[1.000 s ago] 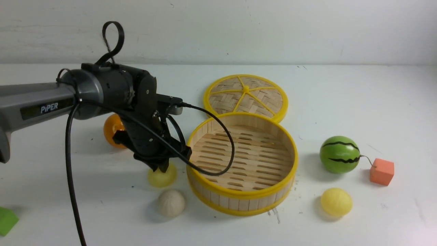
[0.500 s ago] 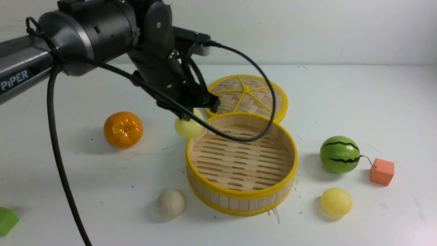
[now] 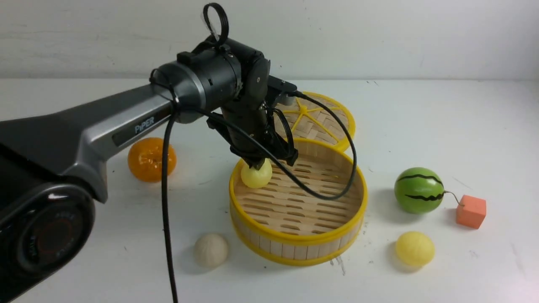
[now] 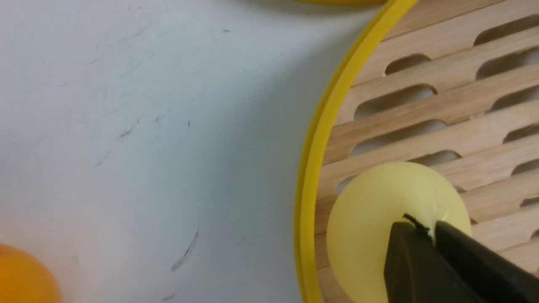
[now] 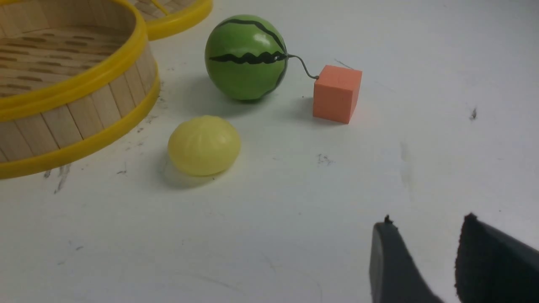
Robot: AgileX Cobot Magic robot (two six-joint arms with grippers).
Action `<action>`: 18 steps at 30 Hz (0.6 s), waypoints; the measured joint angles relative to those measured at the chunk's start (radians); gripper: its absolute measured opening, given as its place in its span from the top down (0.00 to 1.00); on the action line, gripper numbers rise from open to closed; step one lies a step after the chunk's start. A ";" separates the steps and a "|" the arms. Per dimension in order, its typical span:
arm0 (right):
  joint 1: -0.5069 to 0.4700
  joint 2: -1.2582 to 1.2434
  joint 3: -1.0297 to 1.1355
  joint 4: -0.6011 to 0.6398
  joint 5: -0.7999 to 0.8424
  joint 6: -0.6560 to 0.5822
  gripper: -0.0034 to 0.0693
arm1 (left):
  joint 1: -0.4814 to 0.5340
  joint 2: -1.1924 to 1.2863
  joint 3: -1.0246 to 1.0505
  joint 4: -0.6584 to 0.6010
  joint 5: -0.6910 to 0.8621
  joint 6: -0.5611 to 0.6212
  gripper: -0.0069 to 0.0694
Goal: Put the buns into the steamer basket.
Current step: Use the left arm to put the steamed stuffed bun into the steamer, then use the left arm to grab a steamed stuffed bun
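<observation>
Right of the pale yellow bun (image 3: 256,177) pinched in the left hand (image 3: 257,163), the slatted floor of the steamer basket (image 3: 294,249) lies bare. The lid (image 3: 326,122) lies just behind its far rim; the watermelon ball (image 3: 418,190) and orange cube (image 3: 470,211) stand well right, with open surface (image 3: 379,139) between.

We see the whole table (image 3: 442,126) from the front, looking forward and down. Both wrist views share the steamer basket (image 3: 294,248): left close overhead, right seemingly low, farther.
</observation>
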 joint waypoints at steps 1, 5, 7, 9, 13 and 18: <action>0.000 0.000 0.000 0.000 0.000 0.000 0.62 | 0.000 0.005 -0.004 0.000 0.000 0.000 0.85; 0.000 0.000 0.000 0.000 0.000 0.000 0.62 | 0.000 0.009 -0.006 -0.009 0.008 0.000 0.67; 0.000 0.000 0.000 0.000 0.000 0.000 0.62 | 0.000 -0.014 -0.006 -0.027 0.040 -0.013 0.54; 0.000 0.000 0.000 0.000 0.000 0.000 0.62 | 0.000 -0.034 -0.006 -0.033 0.064 -0.025 0.47; 0.000 0.000 0.000 0.000 0.000 0.000 0.62 | 0.000 -0.199 -0.008 -0.047 0.239 -0.088 0.47; 0.000 0.000 0.000 0.000 0.000 0.000 0.62 | 0.000 -0.381 0.127 -0.083 0.261 -0.138 0.79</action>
